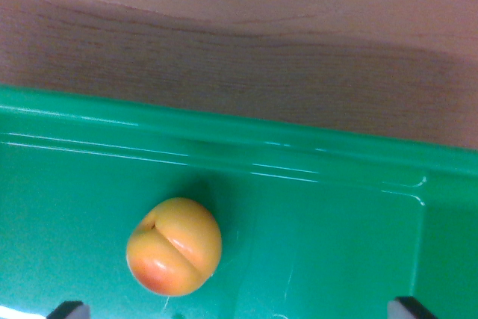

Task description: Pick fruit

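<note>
One peach (174, 246) lies in the green tray (336, 259) near its wall, on the wooden surface (239, 50). The pincer (235, 310) gapes wide, empty, its centre offset rightward; closing here could nudge the peach rolling.

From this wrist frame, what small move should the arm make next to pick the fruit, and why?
Probably shift slightly toward the wrist view's left, then descend. The peach lies in the green tray, nearer the left fingertip than the right one at the bottom edge, so the pincer looks off-centre. The tips stand wide apart, seemingly open enough to straddle the fruit.
</note>
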Motion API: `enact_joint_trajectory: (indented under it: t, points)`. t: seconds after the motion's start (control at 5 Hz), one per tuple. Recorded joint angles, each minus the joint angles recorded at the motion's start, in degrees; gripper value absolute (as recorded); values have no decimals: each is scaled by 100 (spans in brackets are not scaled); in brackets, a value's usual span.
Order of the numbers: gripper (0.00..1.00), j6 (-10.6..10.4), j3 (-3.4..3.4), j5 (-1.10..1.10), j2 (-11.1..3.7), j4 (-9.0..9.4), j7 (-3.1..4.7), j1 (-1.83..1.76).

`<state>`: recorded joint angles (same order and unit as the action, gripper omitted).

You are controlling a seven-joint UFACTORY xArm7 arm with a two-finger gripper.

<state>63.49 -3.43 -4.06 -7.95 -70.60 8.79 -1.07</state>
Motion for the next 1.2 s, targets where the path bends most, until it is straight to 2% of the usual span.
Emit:
enact_joint_trajectory:
  t: [0.2, 0.4, 0.6, 0.8, 1.0, 1.2]
  points:
    - [0, 0, 0, 0, 0, 0, 0, 0]
    - [0, -272, 2, -7, -102, 165, 46, -25]
    - [0, -272, 2, -7, -102, 165, 46, -25]
    - [0, -542, 4, -14, -203, 330, 92, -50]
    - [0, -542, 4, -14, -203, 330, 92, -50]
    - [0, -807, 6, -22, -303, 491, 137, -75]
